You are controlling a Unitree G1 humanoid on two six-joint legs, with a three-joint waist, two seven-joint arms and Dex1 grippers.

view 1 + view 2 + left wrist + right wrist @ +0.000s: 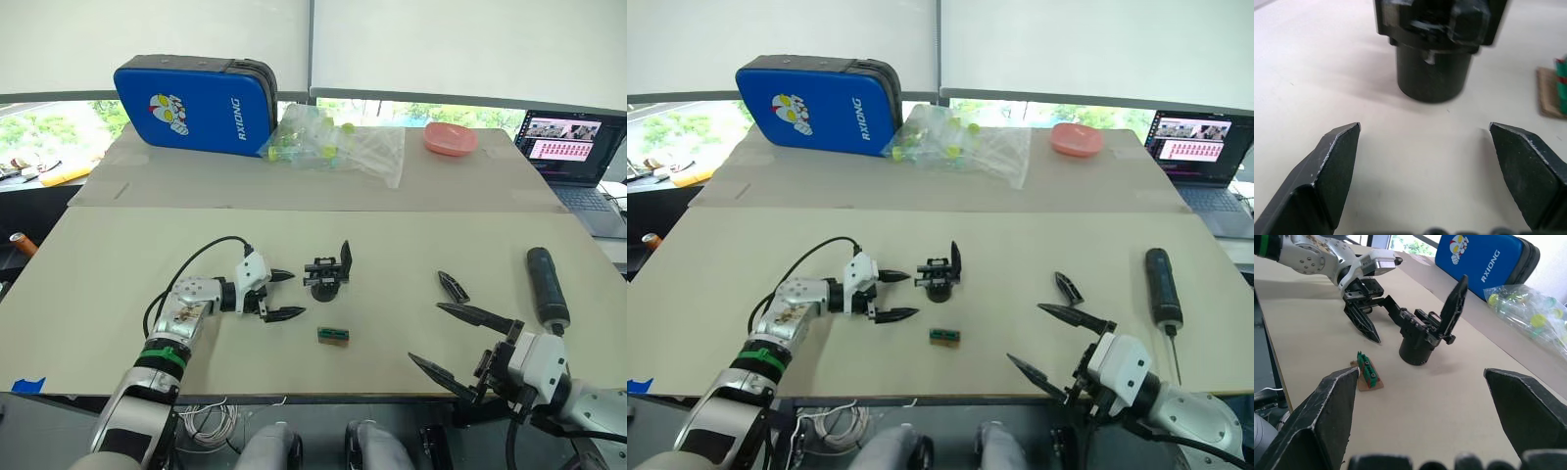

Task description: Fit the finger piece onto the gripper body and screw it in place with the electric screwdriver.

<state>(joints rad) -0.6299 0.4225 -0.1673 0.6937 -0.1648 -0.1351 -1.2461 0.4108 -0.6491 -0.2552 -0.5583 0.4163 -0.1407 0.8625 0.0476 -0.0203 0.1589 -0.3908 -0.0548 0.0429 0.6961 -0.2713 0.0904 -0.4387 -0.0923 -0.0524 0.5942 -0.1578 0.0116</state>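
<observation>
The small black wedge-shaped plastic finger piece point(453, 286) lies loose right of centre on the beige table point(392, 235). The chunky black gripper body point(327, 271) stands at centre, one pointed finger up. Just left of it, the left gripper point(282, 296) is spread wide, empty. The thick black cylindrical electric screwdriver point(547, 286) lies at right. The right gripper point(448, 338), lower right, gapes empty. A tiny green-and-brown block point(333, 335) sits below centre.
</observation>
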